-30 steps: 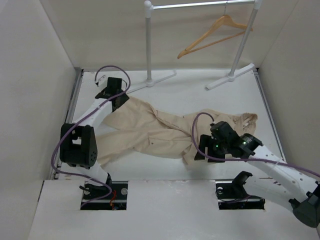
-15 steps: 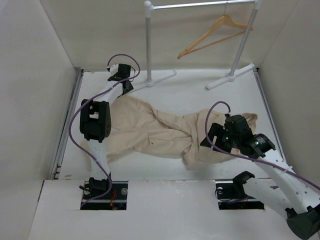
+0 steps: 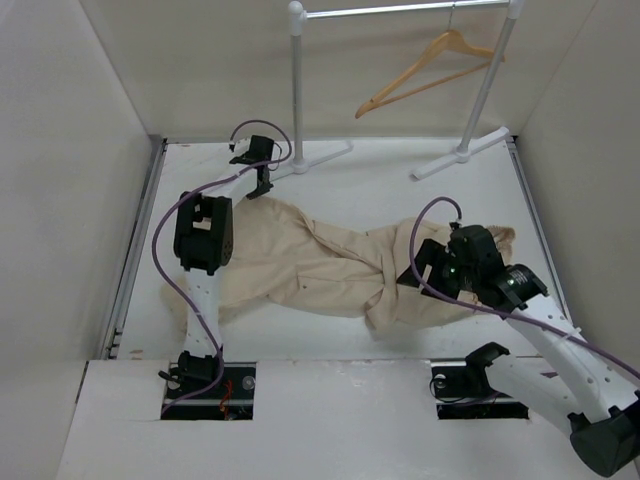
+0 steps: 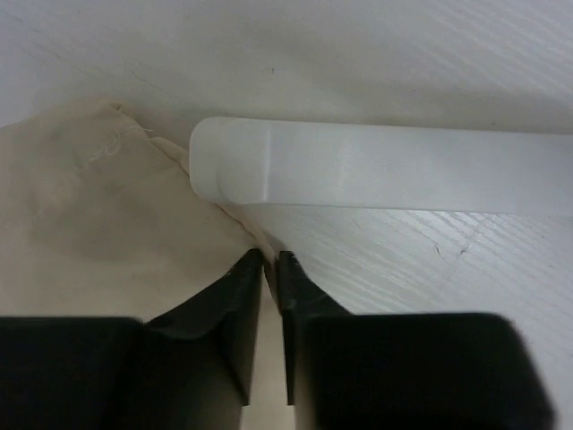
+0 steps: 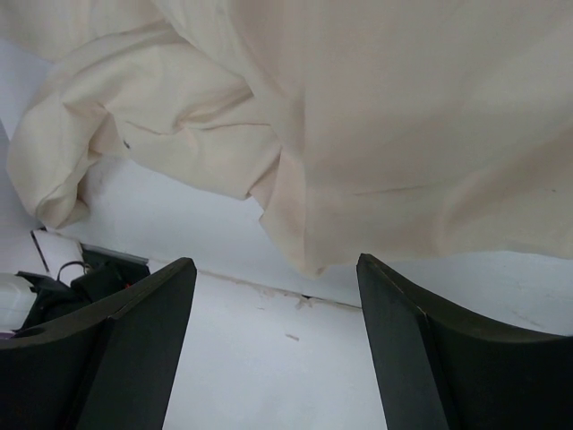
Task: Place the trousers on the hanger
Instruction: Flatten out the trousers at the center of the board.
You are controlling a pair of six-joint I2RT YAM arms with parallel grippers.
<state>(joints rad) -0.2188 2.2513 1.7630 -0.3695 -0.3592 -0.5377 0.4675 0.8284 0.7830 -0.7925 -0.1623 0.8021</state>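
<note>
Lowered to the desk near the far corner at 11 o'clock, the left claw [image 3: 262,183] is now at the end of one leg of the trousers [image 3: 310,265], while the right claw [image 3: 416,274] has scarcely shifted.

Room first. At 12 o'clock a band of bare desk [image 3: 390,185] lies between the cloth and the two feet of the white rack [image 3: 297,90]. The nearer rack foot [image 3: 318,157] sits just beside the left claw. At 9 o'clock the lower leg reaches close to the desk's rail, under the side wall [image 3: 70,200]. At 6 o'clock only a narrow strip separates the cloth from the near edge. At 3 o'clock the waistband end stops short of the right rail.

The hanger [image 3: 430,65] hangs from the rack's bar at 1 o'clock, tilted with its left end lower, well apart from the trousers.

The trousers are beige and creased, spread across the desk with both legs fanning toward 9 and 10 o'clock and the waist toward 3 o'clock — bunched into folds near the middle.

From the left wrist, the left claw [image 4: 269,262] is clenched to a thin slit. The hem runs right up to its tips, with the rack foot [image 4: 385,166] just beyond; whether cloth is caught cannot be told. From the right wrist, the right claw [image 5: 275,262] is spread wide above rumpled cloth, gripping nothing.
</note>
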